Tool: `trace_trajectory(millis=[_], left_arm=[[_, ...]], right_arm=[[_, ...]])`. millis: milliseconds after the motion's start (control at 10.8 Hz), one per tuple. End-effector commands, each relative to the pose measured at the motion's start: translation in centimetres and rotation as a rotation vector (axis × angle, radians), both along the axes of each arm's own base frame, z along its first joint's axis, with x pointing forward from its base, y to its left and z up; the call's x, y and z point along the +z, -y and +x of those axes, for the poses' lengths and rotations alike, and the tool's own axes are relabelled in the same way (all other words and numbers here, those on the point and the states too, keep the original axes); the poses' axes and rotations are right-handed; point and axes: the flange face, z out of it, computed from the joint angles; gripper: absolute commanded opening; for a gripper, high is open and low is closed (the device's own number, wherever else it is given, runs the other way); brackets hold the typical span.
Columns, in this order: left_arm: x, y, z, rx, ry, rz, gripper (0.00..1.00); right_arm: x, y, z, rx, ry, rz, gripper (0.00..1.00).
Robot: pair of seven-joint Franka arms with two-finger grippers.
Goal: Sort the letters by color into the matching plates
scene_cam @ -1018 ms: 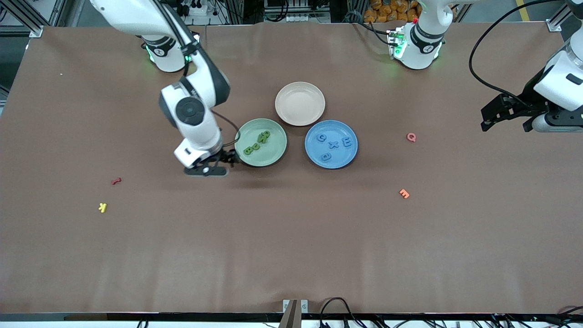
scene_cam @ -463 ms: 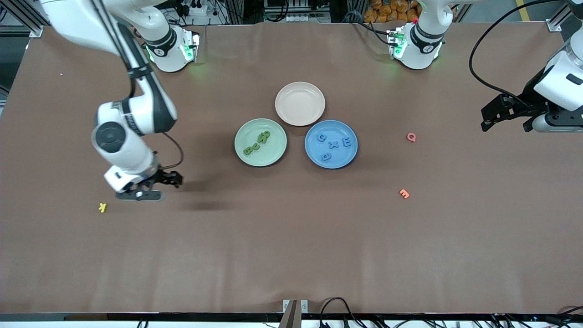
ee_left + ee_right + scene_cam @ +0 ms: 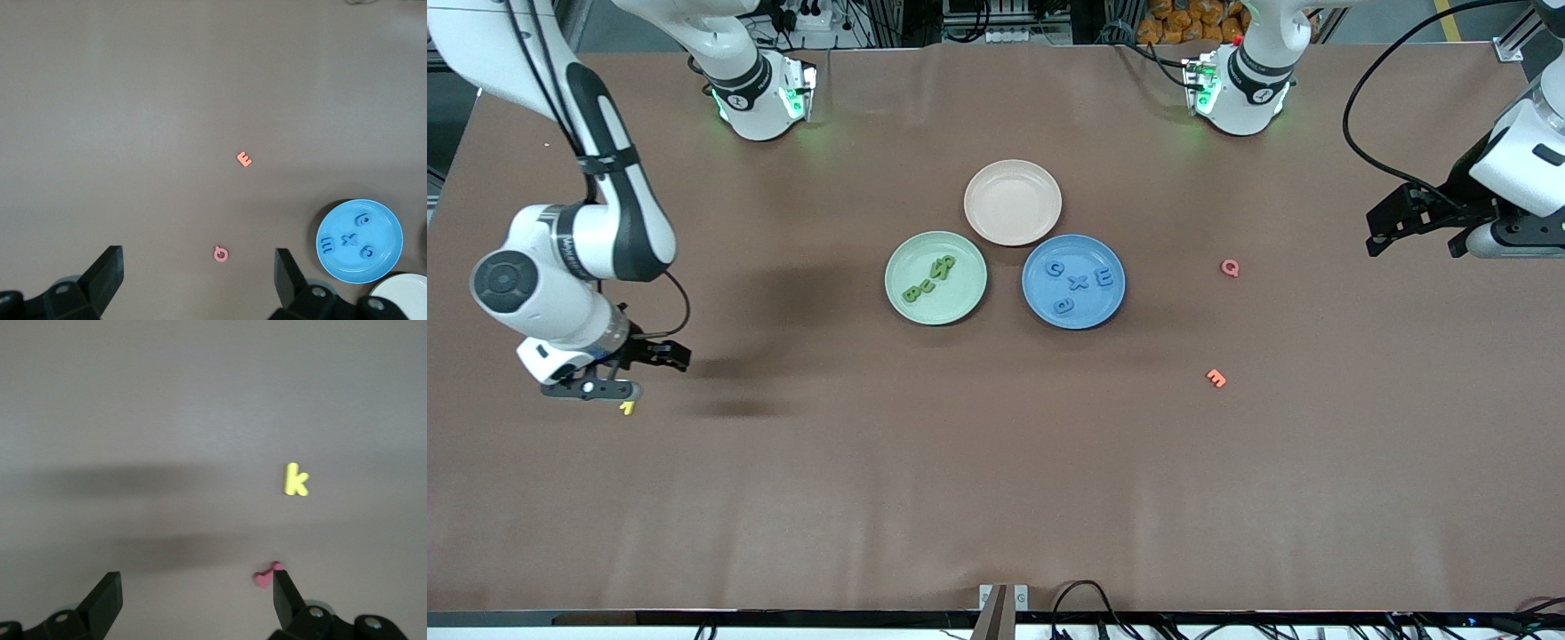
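Observation:
Several green letters (image 3: 927, 278) lie in the pale green plate (image 3: 960, 302) at the middle of the table. Beside it, toward the left arm's end, the blue plate (image 3: 1104, 307) (image 3: 385, 261) holds several blue letters (image 3: 1079, 282) (image 3: 347, 241). My right gripper (image 3: 665, 356) (image 3: 195, 583) hangs open and empty over two letters near the right arm's end, well away from both plates. My left gripper (image 3: 1405, 224) (image 3: 198, 260) waits open and empty, high over the left arm's end of the table.
An empty beige plate (image 3: 1013, 202) touches both plates, farther from the front camera. A pink Q (image 3: 1230, 268) (image 3: 221, 253) and an orange E (image 3: 1216, 379) (image 3: 245, 159) lie toward the left arm's end. A yellow k (image 3: 628, 408) (image 3: 295, 480) and a red letter (image 3: 265, 577) lie under the right gripper.
The right arm has swung from beside the green plate toward its own end of the table, its gripper open throughout. It now covers the red letter in the front view. The left arm stayed still.

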Motion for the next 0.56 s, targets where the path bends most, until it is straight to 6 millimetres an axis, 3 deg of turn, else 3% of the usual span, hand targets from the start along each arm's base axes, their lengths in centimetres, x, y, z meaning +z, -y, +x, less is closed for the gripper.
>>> trace_trajectory(millis=[0,185,463], left_arm=[[0.3,-0.1,-0.1,-0.003,-0.004,-0.016,1.0],[0.3,-0.1,-0.1,-0.003,-0.004,-0.016,1.0],[0.4,-0.1,-0.1,-0.002,-0.003,-0.016,1.0]], right_arm=[[0.3,1.9,0.2,-0.012,-0.001,0.01,1.0],[3.0,3.5,1.0,-0.046,-0.014,0.005,1.0],[10.5,6.3,1.1,-0.066,-0.061,0.113,1.0]])
